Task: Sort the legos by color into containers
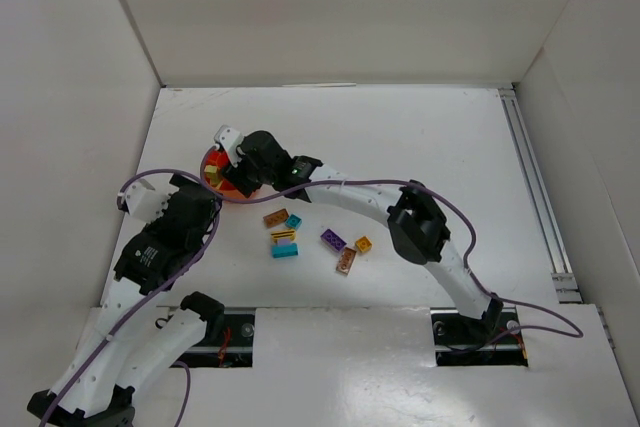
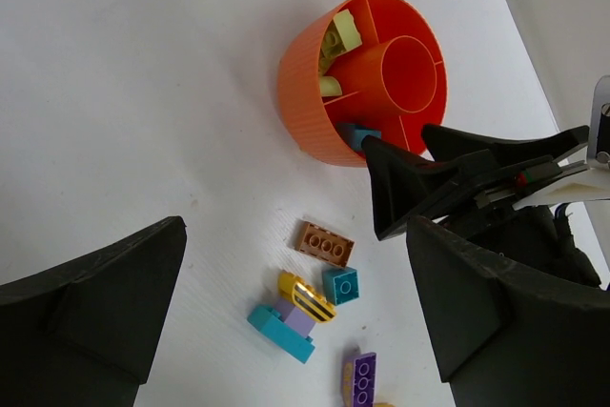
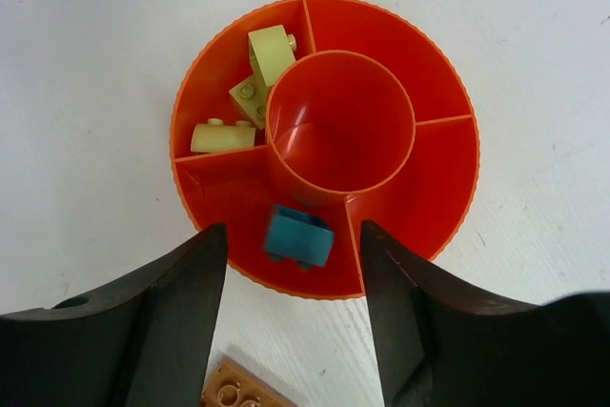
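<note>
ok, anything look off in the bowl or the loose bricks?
The bowl looks fine: three lime bricks share one compartment, and a teal brick sits alone in the next. One oddity: among the loose pieces, a yellow piece is joined to a teal brick by a lavender one between them, so mixed colours are apparently stacked.

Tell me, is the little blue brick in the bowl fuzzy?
Right wrist view: yes, the teal brick looks smeared, while the bowl rim and lime bricks are sharp. Left wrist view: the black fingers show almost no detail. Top view: light is even, shadows faint.
</note>
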{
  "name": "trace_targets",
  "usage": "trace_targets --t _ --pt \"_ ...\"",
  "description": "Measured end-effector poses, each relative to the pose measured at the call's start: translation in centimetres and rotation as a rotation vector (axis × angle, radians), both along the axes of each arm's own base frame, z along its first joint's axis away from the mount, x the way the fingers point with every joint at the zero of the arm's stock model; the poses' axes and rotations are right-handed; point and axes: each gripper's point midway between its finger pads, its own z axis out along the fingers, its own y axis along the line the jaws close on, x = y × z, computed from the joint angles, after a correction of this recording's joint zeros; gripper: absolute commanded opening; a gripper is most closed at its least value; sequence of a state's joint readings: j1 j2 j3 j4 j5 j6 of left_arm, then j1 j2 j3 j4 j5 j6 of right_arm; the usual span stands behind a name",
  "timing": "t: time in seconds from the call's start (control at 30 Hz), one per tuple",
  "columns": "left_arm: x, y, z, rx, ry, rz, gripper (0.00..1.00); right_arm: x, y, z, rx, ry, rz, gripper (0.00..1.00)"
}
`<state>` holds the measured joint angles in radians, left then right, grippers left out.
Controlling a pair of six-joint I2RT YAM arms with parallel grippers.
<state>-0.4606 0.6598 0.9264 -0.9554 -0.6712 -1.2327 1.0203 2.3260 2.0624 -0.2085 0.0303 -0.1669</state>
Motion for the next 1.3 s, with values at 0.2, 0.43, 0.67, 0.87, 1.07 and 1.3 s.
trace_targets --t 0.2,0.43,0.67,0.87,1.07,1.3 --pt "0.0 0.0 0.0 0.002 0.001 -0.001 1.00 0.0 0.0 0.0 0.002 0.003 -0.002 0.67" --pt "0.0 -0.2 0.2 0.011 0.005 -0.025 1.00 -0.2 -1.7 0.4 -0.008 0.016 -0.032 0.71" --pt "1.5 -4.0 0.4 0.018 -0.002 -0.288 1.00 -0.4 -9.9 6.9 0.054 0.003 -0.146 0.72" --pt "2.8 -10.4 -5.1 -0.011 0.115 -0.602 1.00 -0.7 -20.4 10.7 0.122 -0.043 -0.311 0.72" --pt "1.9 -13.8 -10.2 0.002 0.241 -0.768 1.00 -2.8 -29.5 4.6 0.034 0.052 -0.445 0.72" --pt "3.7 -18.2 -11.5 0.120 0.251 -0.922 0.85 -6.6 -35.1 1.1 -0.048 0.138 -0.508 0.72"
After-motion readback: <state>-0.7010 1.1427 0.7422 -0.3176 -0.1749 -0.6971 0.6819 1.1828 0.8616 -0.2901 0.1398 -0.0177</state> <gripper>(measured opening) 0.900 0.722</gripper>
